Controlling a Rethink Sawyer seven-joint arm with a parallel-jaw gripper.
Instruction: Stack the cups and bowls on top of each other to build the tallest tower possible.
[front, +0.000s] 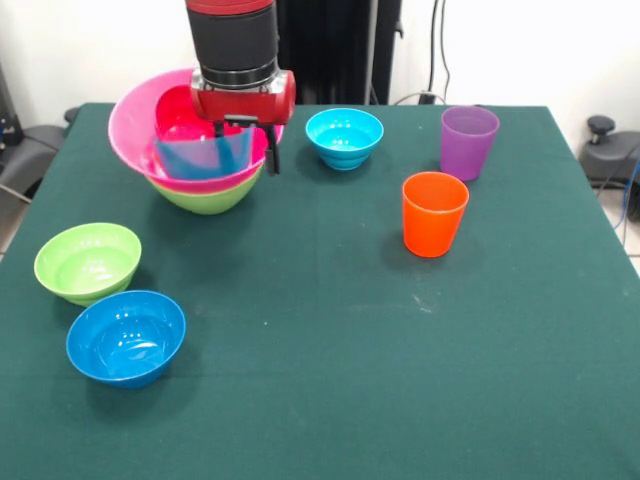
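Five loose pieces sit around the tower (205, 165) right now, and that tower is my landmark for everything below. It stands at the far left of the green worktop (330, 380): lime green bowl (205, 197) at the base, the huge pink bowl (135, 130) nested above it, a magenta-red bowl (178, 115) inside that.

Going left to right: the small lime bowl (88, 260) sits well in front of the tower and a bit left, with a blue bowl (126, 337) just beside it, further forward again. Both touch each other but are clear of everything else.

Then the tower itself, with my pincer (245, 135) right over its right rim. It seems to have a translucent blue piece (205, 155) down in the nest, but I honestly can't tell how far apart the fingers are or whether they really have hold of it.

My worry: the pink bowl overhangs its smaller base, so any sideways drag from the arm could tip the whole pile. One dark finger also hangs outside the rim and could catch it.

Right of the tower there's a cyan bowl (344, 137) near it, then the orange cup (434, 213) and purple cup (469, 142) well apart from it. Nothing blocks the path to any of them.
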